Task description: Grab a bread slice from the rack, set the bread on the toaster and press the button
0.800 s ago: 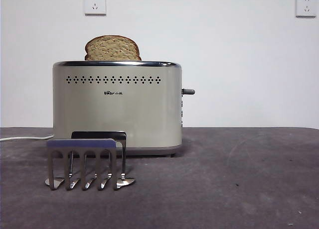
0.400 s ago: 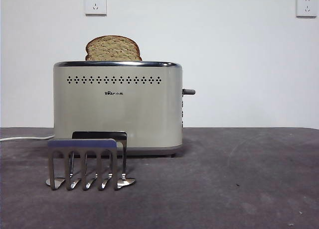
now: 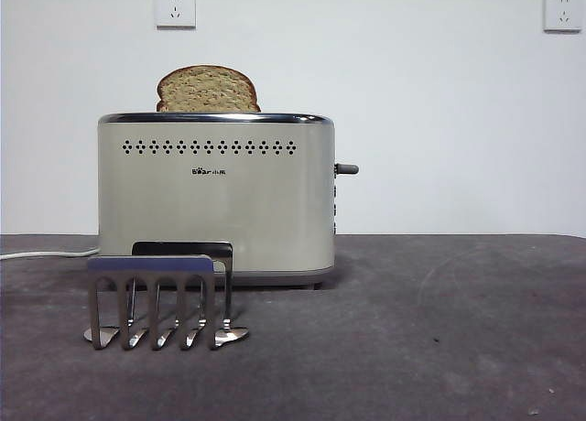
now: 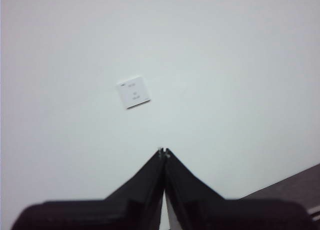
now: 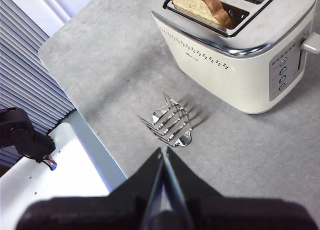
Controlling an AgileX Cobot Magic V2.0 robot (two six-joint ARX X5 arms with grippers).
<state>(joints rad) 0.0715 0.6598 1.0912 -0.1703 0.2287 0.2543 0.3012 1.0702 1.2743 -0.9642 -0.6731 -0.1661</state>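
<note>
Nothing on the table has shifted over the last second: the slice of bread (image 3: pixel 207 89), the toaster (image 3: pixel 216 199) and the rack (image 3: pixel 157 299) hold the same places in the front view as in both earlier frames, and no arm enters that view.

Front view. The toaster stands on the grey table (image 3: pixel 439 329) with its long vented face toward the camera. The slice of bread stands upright in a slot, toward the toaster's left end as seen here, its rounded top rising above the chrome rim. The side lever (image 3: pixel 346 168) projects from the right-hand end, high on the body. The rack sits just in front of the toaster, near its left corner, upright and empty, not touching the casing. A white cord (image 3: pixel 46 253) trails off to the left behind it. Two wall sockets (image 3: pixel 175 6) are fixed to the white wall above.

Right wrist view. The right gripper (image 5: pixel 163 152) hangs high over the table, well apart from every object, with its two black jaws pressed together and nothing between them. Below it lie the rack (image 5: pixel 171 122) and, beyond that, the toaster (image 5: pixel 240 50) with the slice of bread (image 5: pixel 197 5) seated in one slot (the second slot is empty).

Left wrist view. The left gripper (image 4: pixel 163 152) points at the bare wall and a wall socket (image 4: pixel 133 92); its jaws meet at the tips and hold nothing.
</note>
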